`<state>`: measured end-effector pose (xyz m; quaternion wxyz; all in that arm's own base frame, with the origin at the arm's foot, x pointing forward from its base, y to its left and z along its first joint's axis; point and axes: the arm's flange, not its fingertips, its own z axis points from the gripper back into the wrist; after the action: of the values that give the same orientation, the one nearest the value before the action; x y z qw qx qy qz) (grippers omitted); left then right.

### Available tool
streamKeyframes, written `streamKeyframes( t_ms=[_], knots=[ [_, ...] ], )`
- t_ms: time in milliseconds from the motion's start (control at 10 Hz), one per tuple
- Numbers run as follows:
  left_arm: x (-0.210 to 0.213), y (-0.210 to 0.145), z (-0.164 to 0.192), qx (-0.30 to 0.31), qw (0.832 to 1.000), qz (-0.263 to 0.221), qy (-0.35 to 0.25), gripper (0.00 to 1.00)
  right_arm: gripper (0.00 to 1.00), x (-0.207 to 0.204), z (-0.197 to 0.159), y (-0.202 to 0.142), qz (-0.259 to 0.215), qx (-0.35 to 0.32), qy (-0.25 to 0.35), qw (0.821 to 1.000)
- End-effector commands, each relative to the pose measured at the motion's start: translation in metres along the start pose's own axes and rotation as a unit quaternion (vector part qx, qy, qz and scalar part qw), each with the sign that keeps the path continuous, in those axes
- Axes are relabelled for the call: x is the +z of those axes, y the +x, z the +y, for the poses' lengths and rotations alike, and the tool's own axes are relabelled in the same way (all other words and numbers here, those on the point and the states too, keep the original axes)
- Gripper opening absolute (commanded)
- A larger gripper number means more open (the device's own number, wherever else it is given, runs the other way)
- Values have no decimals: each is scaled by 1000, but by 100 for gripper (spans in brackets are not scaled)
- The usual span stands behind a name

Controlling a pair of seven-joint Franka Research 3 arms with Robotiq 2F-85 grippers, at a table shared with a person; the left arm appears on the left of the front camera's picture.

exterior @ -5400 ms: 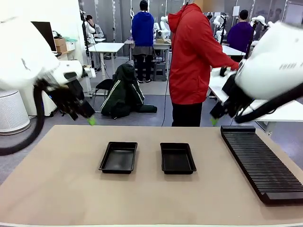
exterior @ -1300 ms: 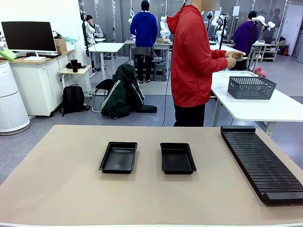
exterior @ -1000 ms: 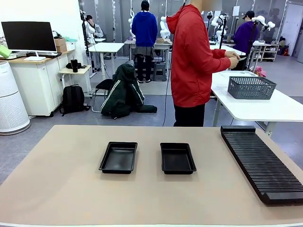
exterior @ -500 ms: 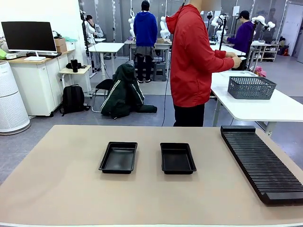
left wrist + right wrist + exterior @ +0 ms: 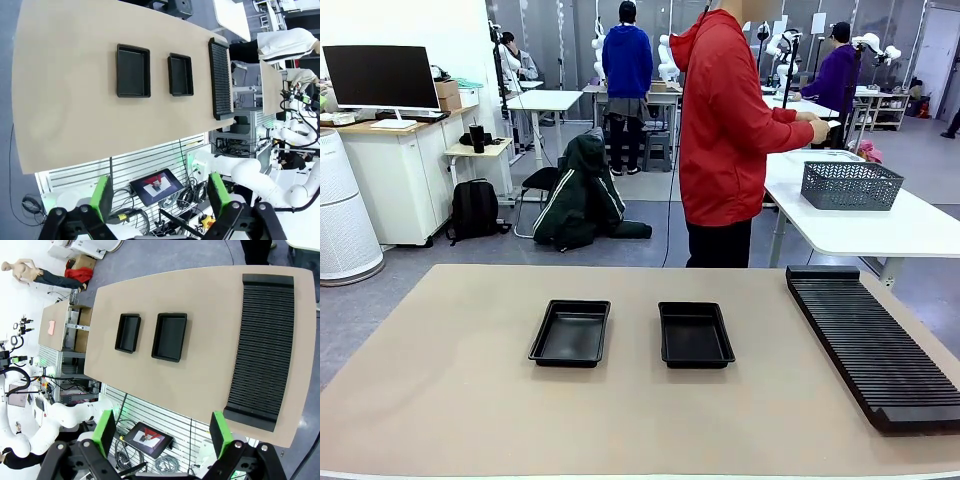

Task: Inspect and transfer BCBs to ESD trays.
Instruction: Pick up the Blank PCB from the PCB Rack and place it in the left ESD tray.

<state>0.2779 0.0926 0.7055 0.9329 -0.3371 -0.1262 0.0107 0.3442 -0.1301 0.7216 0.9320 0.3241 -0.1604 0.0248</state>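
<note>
Wrist cams, high above: left gripper and right gripper both spread wide, holding nothing. Front cam adds a person in red past the far edge, facing a side table with one grey mesh basket. Lab room, tan table: two ESD trays side by side mid-table, one ribbed black rack at right.

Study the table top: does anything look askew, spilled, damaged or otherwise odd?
Nothing stands out. The two ESD trays sit flat and parallel, side by side in the middle of the table; the black slotted rack lies flat along its right edge.
</note>
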Motion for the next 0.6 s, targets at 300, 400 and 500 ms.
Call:
streamKeyframes(
  t_ms=[300, 400, 500],
  knots=[
    [-1, 0, 0, 0, 1000, 1, 0, 100, 100, 0, 2, 0, 0, 3, 0, 1000],
    [3, 2, -1, -10, 1000, 4, -9, 100, 100, 0, 2, 0, 0, 3, 0, 1000],
    [7, 7, 1, -17, 1000, 8, -13, 100, 100, 0, 2, 0, 0, 3, 0, 1000]
  ],
)
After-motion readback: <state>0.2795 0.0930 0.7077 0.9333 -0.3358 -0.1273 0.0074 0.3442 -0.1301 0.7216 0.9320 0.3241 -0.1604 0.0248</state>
